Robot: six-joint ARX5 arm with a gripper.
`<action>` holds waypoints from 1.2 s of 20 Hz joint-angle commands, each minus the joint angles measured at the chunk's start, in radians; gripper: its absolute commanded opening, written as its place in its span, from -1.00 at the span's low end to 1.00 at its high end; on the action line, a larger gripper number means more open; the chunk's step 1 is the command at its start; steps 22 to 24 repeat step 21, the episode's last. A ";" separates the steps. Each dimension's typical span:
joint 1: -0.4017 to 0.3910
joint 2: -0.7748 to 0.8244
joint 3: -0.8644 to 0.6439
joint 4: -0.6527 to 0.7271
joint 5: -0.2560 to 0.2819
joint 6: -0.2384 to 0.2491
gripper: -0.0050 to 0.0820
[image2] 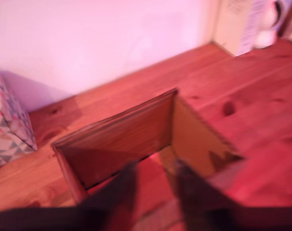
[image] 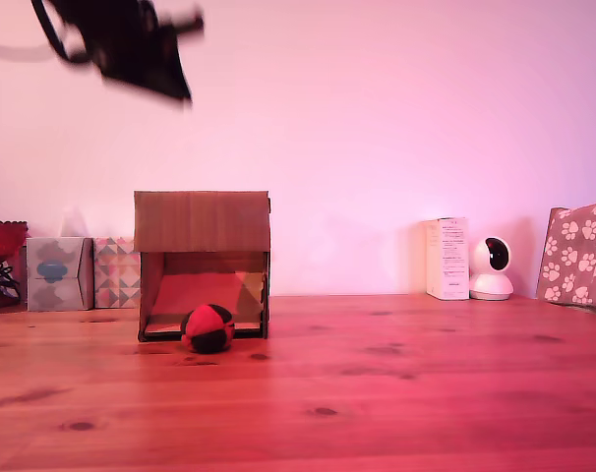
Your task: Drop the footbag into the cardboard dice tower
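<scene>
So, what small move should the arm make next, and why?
Probably lift the gripper clear and stop. Its fingers are nearly closed and empty above the open top of the cardboard dice tower. The footbag lies on the table at the tower's lower front opening, so the drop seems done.

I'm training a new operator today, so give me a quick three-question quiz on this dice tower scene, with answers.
1. True or false: the footbag lies on the table at the cardboard dice tower's lower front opening.
2. In the exterior view, where is the gripper? A) high, above the tower and to its left B) on the table C) beside the white camera
3. Fill in: in the wrist view, the gripper looks down into the tower's open ____.

Key: 1 true; 2 A; 3 top.
</scene>
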State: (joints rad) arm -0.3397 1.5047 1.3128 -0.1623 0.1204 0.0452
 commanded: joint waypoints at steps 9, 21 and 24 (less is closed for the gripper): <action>-0.016 -0.254 -0.548 0.246 0.056 -0.101 -0.93; -0.034 -0.281 -0.599 0.162 0.056 -0.116 -0.93; -0.034 -0.281 -0.599 0.162 0.056 -0.116 -0.93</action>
